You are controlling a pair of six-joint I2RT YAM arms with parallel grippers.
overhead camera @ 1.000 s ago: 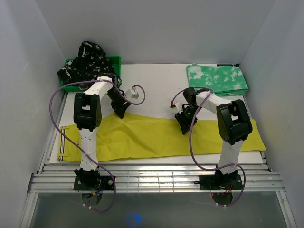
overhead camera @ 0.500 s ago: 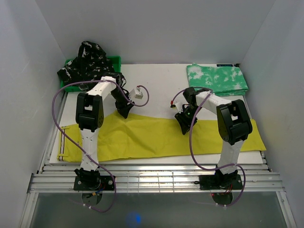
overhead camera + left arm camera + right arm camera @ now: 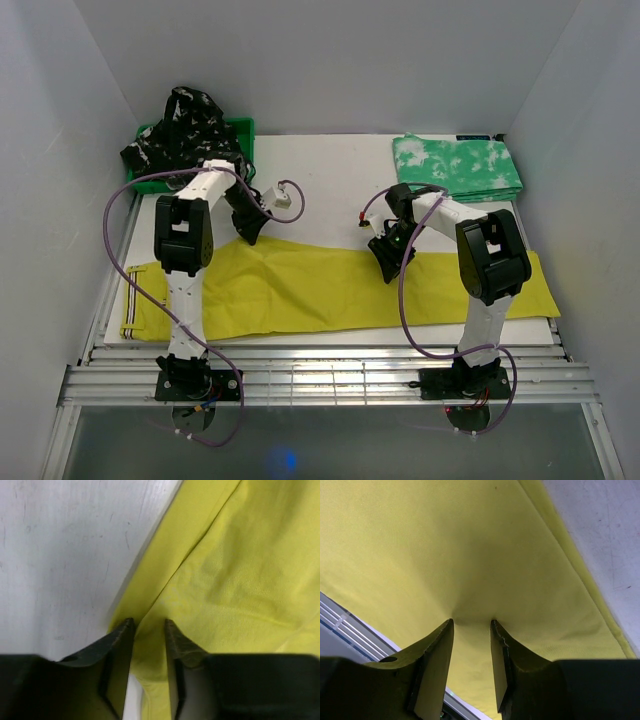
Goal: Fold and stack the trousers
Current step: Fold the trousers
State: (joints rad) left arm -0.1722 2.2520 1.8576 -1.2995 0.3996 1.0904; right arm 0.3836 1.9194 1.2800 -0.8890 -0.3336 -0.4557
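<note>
Left gripper (image 3: 248, 234) has shifted slightly leftward over the table (image 3: 330, 175) in the last half second, and its jaws have narrowed. It is now closing on the far edge of the yellow pair (image 3: 320, 288). Right gripper (image 3: 388, 268) is unchanged, part open on the same cloth. Yellow pair lies flat across the table's near half. Green pair (image 3: 458, 165) sits folded at the table's far right corner. Black pair (image 3: 185, 125) is heaped on the bin (image 3: 242, 126) at the table's far left corner.

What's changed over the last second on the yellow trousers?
The left gripper shifted slightly left along the far edge of the long mustard-yellow cloth trousers and narrowed its jaws onto a fold there. The right gripper stays part open on them; the cloth lies unmoved.
</note>
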